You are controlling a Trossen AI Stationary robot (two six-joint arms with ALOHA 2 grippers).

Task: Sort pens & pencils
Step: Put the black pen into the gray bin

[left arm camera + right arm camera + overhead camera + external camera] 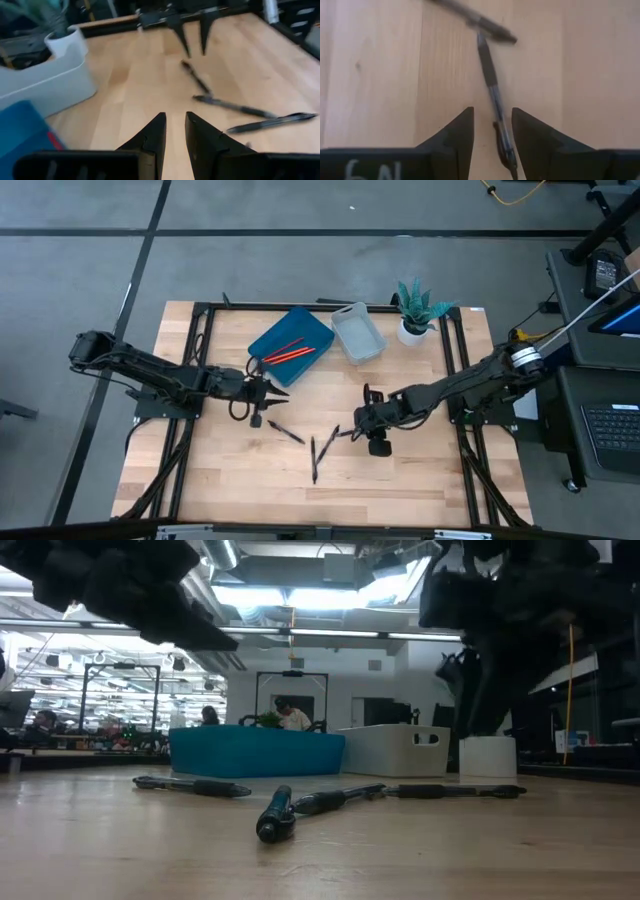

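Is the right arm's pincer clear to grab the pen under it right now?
Probably yes: the right pincer is open with the pen lying between its fingers on bare table; only another pen touches its far tip.

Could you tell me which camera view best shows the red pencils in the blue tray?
The high view: the red pencils lie fully visible in the blue tray. The low view shows only the tray's wall, the left wrist view only a red sliver, the right wrist view nothing of them.
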